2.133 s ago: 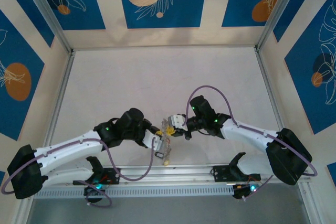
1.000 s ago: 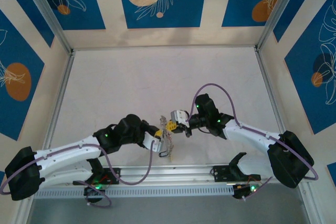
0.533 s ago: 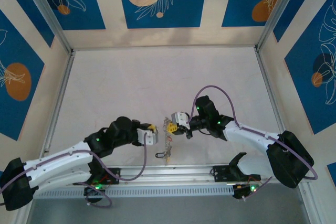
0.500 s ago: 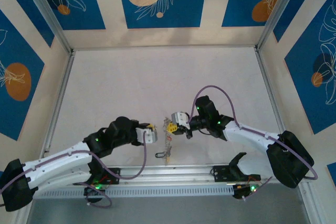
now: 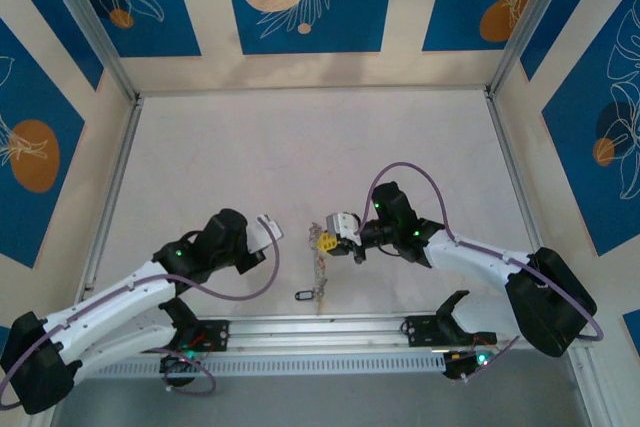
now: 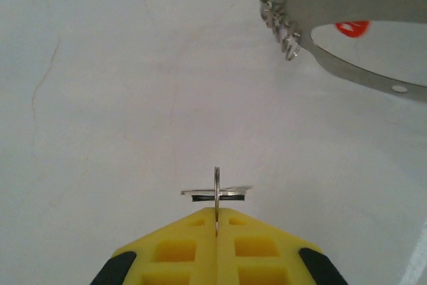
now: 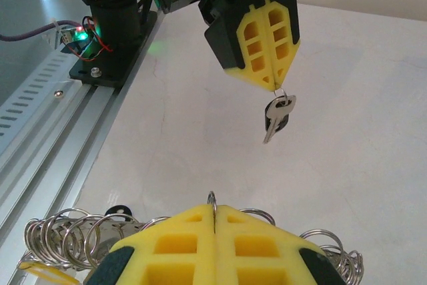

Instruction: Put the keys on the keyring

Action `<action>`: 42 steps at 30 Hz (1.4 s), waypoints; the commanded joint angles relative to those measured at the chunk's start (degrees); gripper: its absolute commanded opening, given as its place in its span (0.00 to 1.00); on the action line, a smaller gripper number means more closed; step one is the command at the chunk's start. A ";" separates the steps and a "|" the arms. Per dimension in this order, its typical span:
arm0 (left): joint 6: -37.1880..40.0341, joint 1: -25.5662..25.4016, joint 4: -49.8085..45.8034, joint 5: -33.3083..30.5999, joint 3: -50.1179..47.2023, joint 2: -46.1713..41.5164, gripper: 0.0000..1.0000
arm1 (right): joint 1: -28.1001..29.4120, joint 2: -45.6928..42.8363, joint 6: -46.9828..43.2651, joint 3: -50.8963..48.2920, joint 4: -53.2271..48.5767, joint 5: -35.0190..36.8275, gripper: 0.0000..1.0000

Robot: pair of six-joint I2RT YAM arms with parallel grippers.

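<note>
A two-armed robot is working at the threading step, with one key picked up but not yet on the ring. The left gripper [image 7: 273,83] is pinching its yellow fingers shut on a small loop, and a single silvery key [image 7: 275,119] is dangling from it above the pale table [image 5: 300,147]. The right gripper [image 7: 212,210] is clamping shut on the wire of the keyring [image 5: 319,277], which is hanging down below it with its bunch of small rings and keys toward the near rail. The two grippers are facing each other across a clear gap near the middle of the near edge. The next move probably calls for moving the key away from the ring and letting it go. The left arm is reaching up and to the right from its base, and the right arm is reaching left with its wrist bent.
</note>
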 commanded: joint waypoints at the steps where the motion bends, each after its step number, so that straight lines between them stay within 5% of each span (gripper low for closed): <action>1: -3.92 2.86 -0.98 6.26 2.30 3.38 0.00 | -0.27 -0.05 -0.55 -0.07 1.36 -1.41 0.00; 27: 0.02 7.89 -7.15 8.30 26.11 47.51 0.01 | -1.23 -1.82 -0.82 -0.46 0.90 -0.52 0.00; 36: -0.91 8.39 -7.71 9.45 27.46 48.05 0.43 | -1.41 -1.84 -0.84 -0.60 0.83 -0.55 0.00; 42: -3.10 9.64 -2.63 12.42 22.05 36.66 0.47 | -1.51 -1.81 -0.89 -0.82 0.92 -0.49 0.00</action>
